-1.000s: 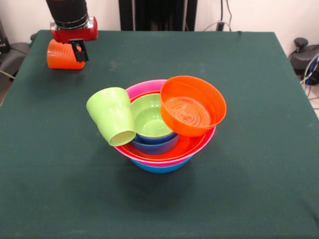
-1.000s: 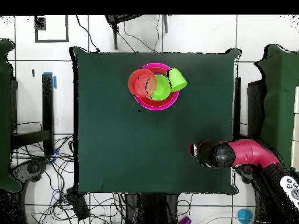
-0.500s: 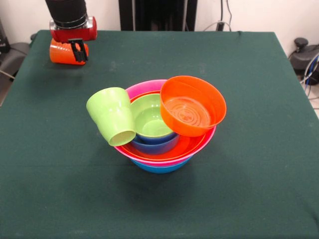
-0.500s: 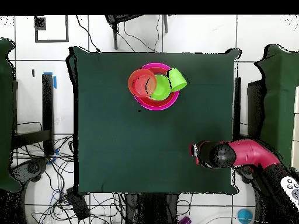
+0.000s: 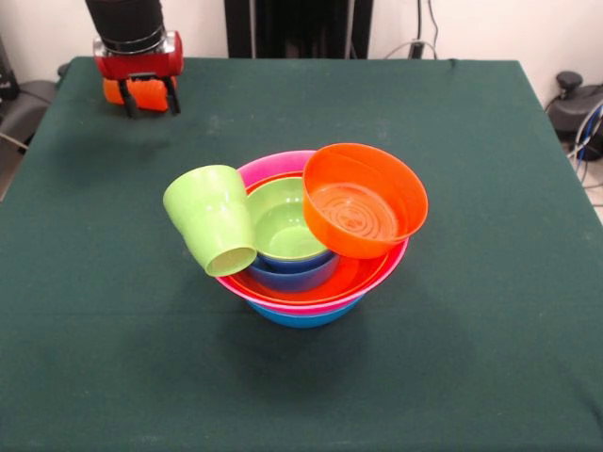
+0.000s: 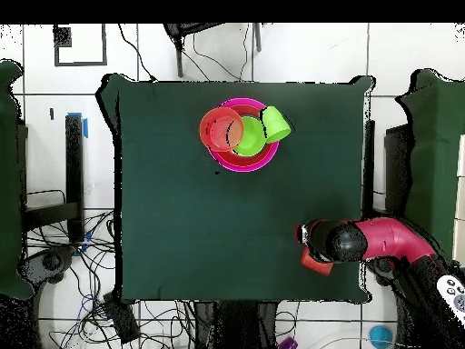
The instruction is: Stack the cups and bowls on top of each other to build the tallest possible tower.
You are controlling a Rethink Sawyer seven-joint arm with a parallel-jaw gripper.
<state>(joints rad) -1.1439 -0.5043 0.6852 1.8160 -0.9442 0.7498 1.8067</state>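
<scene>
My gripper [image 5: 150, 97] is at the table's far left corner in the front view, open by the orange ribbed cup [image 5: 146, 89], which lies on its side behind the two black fingers, sideways across the view. In the overhead view the cup [image 6: 315, 263] sticks out from under the gripper [image 6: 320, 244] toward the bottom of the picture. The tower [image 5: 301, 315] stands mid-table on a wide blue bowl, with a pink bowl [image 5: 273, 162], a large orange bowl, a small blue bowl and a small lime-green bowl [image 5: 287, 226] nested in it. A smaller orange bowl [image 5: 363, 202] rests tilted on its right rim. The lime-green cup [image 5: 212, 221] leans tilted on its left side.
The green cloth table [image 5: 471, 358] ends just behind and to the left of the gripper. The robot's black pedestal [image 5: 297, 28] stands behind the far edge. In the overhead view the red arm [image 6: 390, 241] reaches in from the right.
The gripper has opened and the orange cup has moved back: the cup lay sideways across the view and still does, but farther from the camera, with both fingers showing. The tower has not moved.
</scene>
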